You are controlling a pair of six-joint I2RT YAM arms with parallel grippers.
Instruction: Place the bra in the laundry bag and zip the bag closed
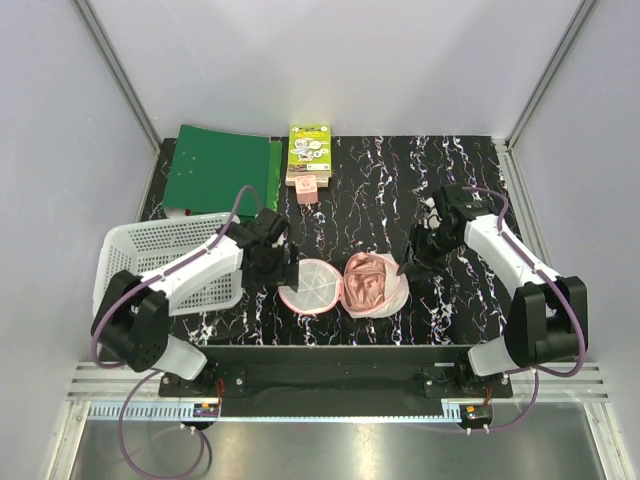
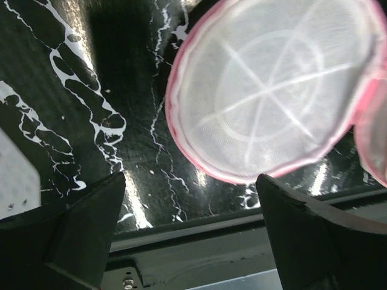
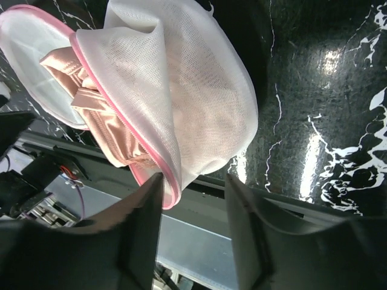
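The laundry bag (image 1: 312,287) lies open in two halves at the near middle of the black marbled table. Its left half is an empty white mesh disc with pink edging (image 2: 272,90). Its right half (image 3: 181,90) holds the salmon bra (image 1: 366,280), which bulges out of the opening (image 3: 78,90). My left gripper (image 1: 285,275) is open and empty at the left half's left edge (image 2: 190,181). My right gripper (image 1: 408,272) is open just right of the filled half. In the right wrist view, the bag's pink zip edge hangs between the right gripper's (image 3: 193,181) fingers, close to the left one.
A white plastic lattice basket (image 1: 165,260) stands at the left beside my left arm. A green folder (image 1: 215,170), a green box (image 1: 308,152) and a small pink item (image 1: 308,190) lie at the back. The table's front edge (image 2: 242,217) is just below both grippers.
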